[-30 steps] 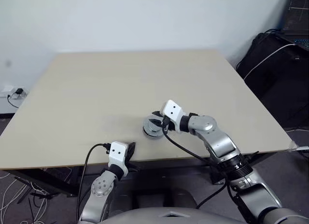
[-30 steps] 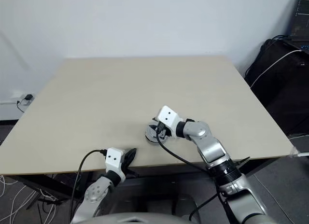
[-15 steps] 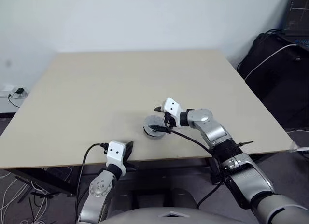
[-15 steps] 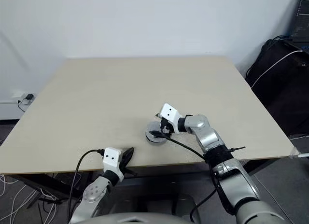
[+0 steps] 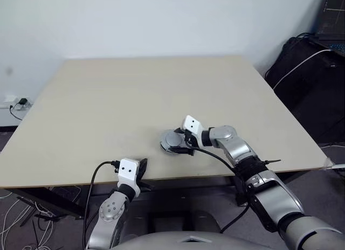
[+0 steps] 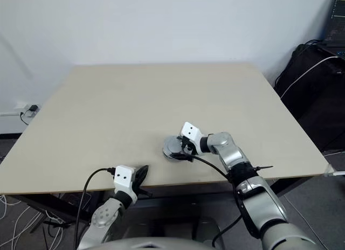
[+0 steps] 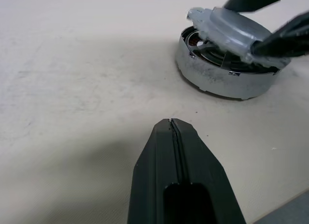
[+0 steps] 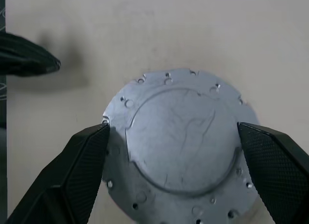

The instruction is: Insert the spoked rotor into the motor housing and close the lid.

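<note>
The motor housing (image 7: pixel 227 81), a shiny round cup, stands on the table (image 5: pixel 108 99) near its front edge. Copper windings (image 7: pixel 203 40) show under the lid (image 7: pixel 236 31). The lid lies askew on the housing, smooth grey face (image 8: pixel 178 132) up. My right gripper (image 8: pixel 173 129) is open and reaches in from the right. Its fingers (image 8: pixel 82 166) stand one on each side of the lid; I cannot tell if they touch its rim. My left gripper (image 7: pixel 173 125) is shut and empty, low at the table's front edge, short of the housing. The spoked rotor is hidden.
A black bag with cables (image 5: pixel 307 72) stands beyond the table's right side. A laptop screen (image 5: pixel 331 18) shows at the far right. A wall socket (image 5: pixel 13 103) sits at the left. Bare tabletop stretches behind and left of the housing.
My right gripper has spread its fingers wide and sunk lower, so they now flank the lid on the housing. The left gripper has stayed put.
</note>
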Available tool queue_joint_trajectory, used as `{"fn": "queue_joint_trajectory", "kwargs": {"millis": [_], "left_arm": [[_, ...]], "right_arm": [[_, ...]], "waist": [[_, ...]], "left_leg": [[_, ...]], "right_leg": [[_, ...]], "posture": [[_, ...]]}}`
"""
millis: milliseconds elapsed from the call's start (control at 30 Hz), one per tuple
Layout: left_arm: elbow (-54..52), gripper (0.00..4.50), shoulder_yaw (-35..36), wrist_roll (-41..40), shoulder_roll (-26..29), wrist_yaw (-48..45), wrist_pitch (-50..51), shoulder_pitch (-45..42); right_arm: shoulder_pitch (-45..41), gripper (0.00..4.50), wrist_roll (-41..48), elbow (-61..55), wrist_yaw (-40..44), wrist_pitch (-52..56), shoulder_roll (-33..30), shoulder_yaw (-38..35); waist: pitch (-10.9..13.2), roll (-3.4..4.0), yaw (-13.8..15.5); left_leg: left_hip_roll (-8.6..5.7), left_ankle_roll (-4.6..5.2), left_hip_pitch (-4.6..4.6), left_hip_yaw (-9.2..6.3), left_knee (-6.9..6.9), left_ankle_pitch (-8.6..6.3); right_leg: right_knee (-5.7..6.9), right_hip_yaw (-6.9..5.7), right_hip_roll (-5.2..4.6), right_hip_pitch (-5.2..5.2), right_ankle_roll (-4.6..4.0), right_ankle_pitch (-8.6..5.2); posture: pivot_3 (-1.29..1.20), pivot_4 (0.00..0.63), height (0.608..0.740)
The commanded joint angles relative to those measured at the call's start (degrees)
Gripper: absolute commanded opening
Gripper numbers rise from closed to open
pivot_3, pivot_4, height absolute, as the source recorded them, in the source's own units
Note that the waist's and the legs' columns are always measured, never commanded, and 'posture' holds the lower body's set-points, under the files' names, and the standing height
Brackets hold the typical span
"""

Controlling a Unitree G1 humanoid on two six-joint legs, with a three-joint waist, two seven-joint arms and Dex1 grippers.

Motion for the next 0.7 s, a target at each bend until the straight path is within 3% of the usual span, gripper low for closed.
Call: {"fn": "queue_joint_trajectory", "kwargs": {"millis": [33,133,200,700], "left_arm": [[-3.2,0.0,0.1,-0.1,-0.2,0.2,-0.7,-0.2],[-3.3,0.0,0.0,-0.1,-0.2,0.3,-0.7,-0.1],[-3.3,0.0,-0.1,-0.1,-0.2,0.4,-0.7,-0.1],[-3.1,0.0,-0.2,-0.1,-0.5,0.4,-0.7,-0.2]], "right_arm": [[-2.3,4.47,-0.4,0.8,-0.1,-0.9,0.5,-1.0],[-2.9,3.93,-0.7,2.0,-0.7,-0.6,1.2,-1.4],[-3.1,3.32,-0.6,2.4,-0.7,-0.6,1.4,-1.6],[-1.9,3.27,-1.1,1.0,-1.8,2.0,2.0,-2.3]], "waist": [[0.0,0.01,0.0],[0.0,0.03,0.0],[0.0,0.03,0.0],[0.0,0.07,0.0]], "left_leg": [[0.0,0.0,0.0,0.0,0.0,0.0],[0.01,0.0,0.01,0.0,0.03,0.0],[0.01,0.0,0.01,0.0,0.04,0.0],[0.02,-0.01,0.01,0.02,0.09,0.0]], "right_leg": [[0.0,0.0,0.0,0.0,0.0,0.0],[0.02,0.0,0.0,0.0,-0.01,0.01],[0.02,0.0,0.0,0.0,-0.02,0.02],[0.04,0.01,0.0,0.0,-0.01,0.04]], "posture": [[0.0,0.0,0.74],[0.0,0.0,0.74],[0.0,0.0,0.74],[0.0,0.0,0.74]]}}
